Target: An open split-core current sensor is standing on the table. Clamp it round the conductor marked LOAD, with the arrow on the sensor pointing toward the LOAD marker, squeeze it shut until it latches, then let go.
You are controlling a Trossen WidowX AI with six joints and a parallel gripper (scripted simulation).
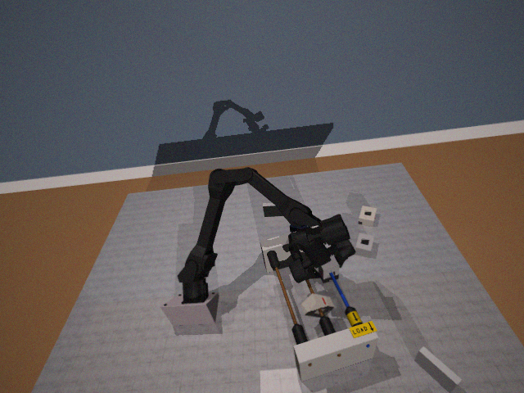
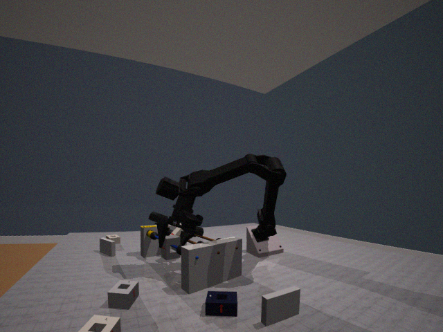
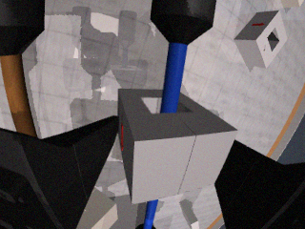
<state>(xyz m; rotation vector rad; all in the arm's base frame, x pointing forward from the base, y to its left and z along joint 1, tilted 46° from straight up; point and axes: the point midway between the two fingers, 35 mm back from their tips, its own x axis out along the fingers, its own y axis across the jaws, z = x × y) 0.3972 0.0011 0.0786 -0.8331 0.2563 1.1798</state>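
The light grey sensor (image 1: 332,270) (image 2: 171,253) (image 3: 162,164) is round the blue conductor (image 1: 340,290) (image 3: 174,72), which passes through its window. Its two parts meet at a thin seam in the wrist view. A red mark (image 3: 122,137) is on its left side; which way it points cannot be told. My gripper (image 1: 323,268) (image 2: 172,248) (image 3: 162,128) is shut on the sensor, with one finger on each side. The yellow LOAD marker (image 1: 363,328) (image 2: 147,226) is on the front block at the end of the blue conductor.
Brown conductors (image 1: 284,294) (image 3: 12,86) run beside the blue one; the middle one bears another pale sensor (image 1: 316,301). End blocks (image 1: 334,359) (image 2: 211,264) hold the conductors. Pale sensors (image 1: 364,248) (image 2: 118,299), a dark blue sensor (image 2: 221,308) and a loose block (image 1: 438,365) stand around.
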